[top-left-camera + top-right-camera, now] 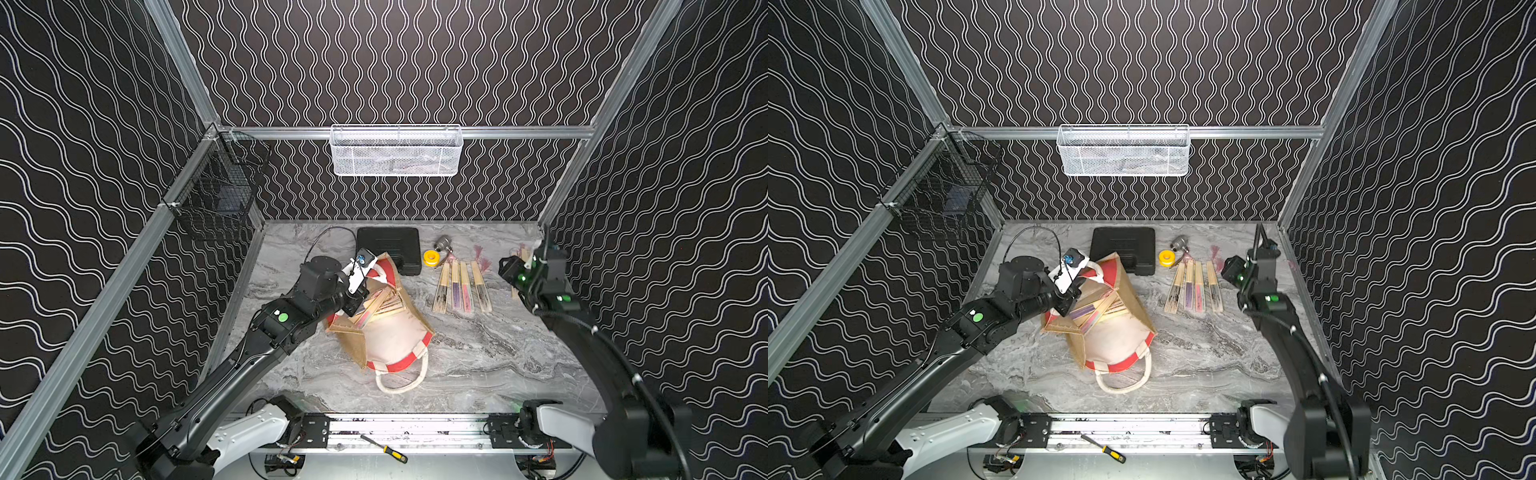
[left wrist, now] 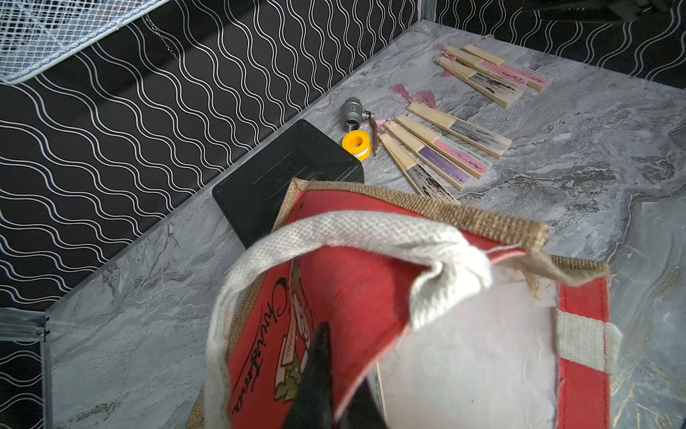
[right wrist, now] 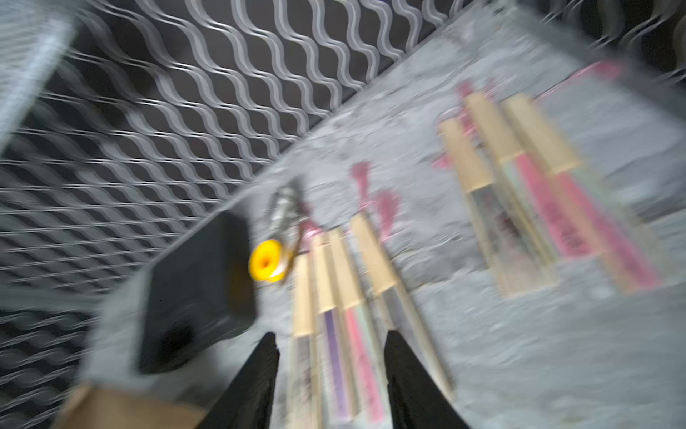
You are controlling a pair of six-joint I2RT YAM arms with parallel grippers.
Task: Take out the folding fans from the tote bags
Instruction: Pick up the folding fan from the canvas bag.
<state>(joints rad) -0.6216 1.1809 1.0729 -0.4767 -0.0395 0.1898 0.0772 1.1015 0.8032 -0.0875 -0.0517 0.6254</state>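
The tote bag (image 1: 399, 340) lies tipped open in mid-table, its white lining and rope handle toward the front. Several folding fans (image 1: 382, 307) rest inside it by the far side. My left gripper (image 2: 341, 367) is shut on the bag's red printed panel (image 2: 352, 289) at its rim, one finger (image 2: 319, 356) outside and the other inside. More closed fans lie in a row (image 1: 461, 286) on the table to the right. A second group (image 2: 490, 72) lies further right, partly behind my right arm in both top views. My right gripper (image 3: 331, 338) hangs open and empty above the row; its wrist view is blurred.
A flat black case (image 1: 388, 245) lies behind the bag, with a yellow tape roll (image 1: 431, 257) and a metal valve (image 1: 444, 243) beside it. A white mesh basket (image 1: 395, 151) hangs on the back wall and a black wire basket (image 1: 216, 195) on the left wall. A yellow-handled screwdriver (image 1: 384, 449) lies on the front rail.
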